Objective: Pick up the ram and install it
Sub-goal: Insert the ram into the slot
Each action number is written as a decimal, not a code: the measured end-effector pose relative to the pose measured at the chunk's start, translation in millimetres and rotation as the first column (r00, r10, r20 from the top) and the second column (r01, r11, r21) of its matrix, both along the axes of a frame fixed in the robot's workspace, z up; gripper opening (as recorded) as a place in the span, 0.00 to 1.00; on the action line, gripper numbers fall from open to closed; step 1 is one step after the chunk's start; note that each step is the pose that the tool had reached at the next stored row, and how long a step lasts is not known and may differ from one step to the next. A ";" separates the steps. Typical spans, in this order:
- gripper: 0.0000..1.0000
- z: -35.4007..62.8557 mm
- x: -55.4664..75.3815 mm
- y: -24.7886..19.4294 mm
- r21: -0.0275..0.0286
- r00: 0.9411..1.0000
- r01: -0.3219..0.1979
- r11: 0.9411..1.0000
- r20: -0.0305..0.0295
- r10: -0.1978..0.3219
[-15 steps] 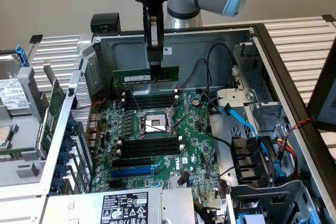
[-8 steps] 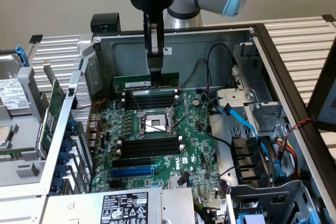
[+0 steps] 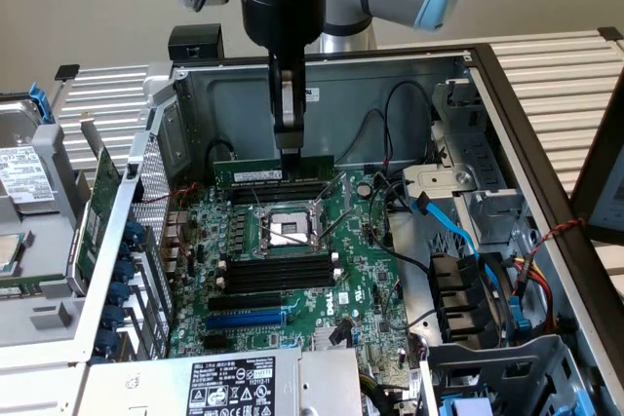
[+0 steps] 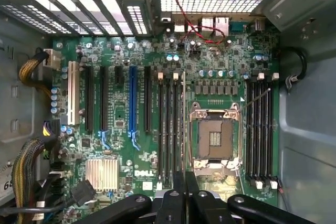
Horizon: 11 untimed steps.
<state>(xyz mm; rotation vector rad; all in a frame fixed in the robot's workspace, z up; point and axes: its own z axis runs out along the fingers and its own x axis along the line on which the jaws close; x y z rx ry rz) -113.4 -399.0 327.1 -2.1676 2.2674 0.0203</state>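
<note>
The fingers [image 3: 290, 124] are clamped on the top edge of the ram [image 3: 255, 174], holding it upright inside the open computer case [image 3: 234, 104]. The stick sits just over the black memory slots [image 3: 278, 194] beside the CPU socket [image 3: 290, 228] on the Dell motherboard [image 3: 361, 289]. Whether it touches them, I cannot tell.

Robot lab bench, open PC case [image 3: 390, 80], bare mobo [image 3: 363, 275] (Dell), slatted tabletop [image 3: 561, 65]

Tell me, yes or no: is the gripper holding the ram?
Yes, the gripper is shut on the top edge of the ram, which stands upright over the motherboard.
</note>
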 end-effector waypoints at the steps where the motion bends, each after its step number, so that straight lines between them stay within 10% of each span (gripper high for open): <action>1: 0.12 -1.8 0.0 -0.2 0.001 1.000 0.007 1.000 0.000 -0.007; 11: 0.12 -18.0 -1.0 -6.5 0.009 1.000 0.015 1.000 0.007 -0.015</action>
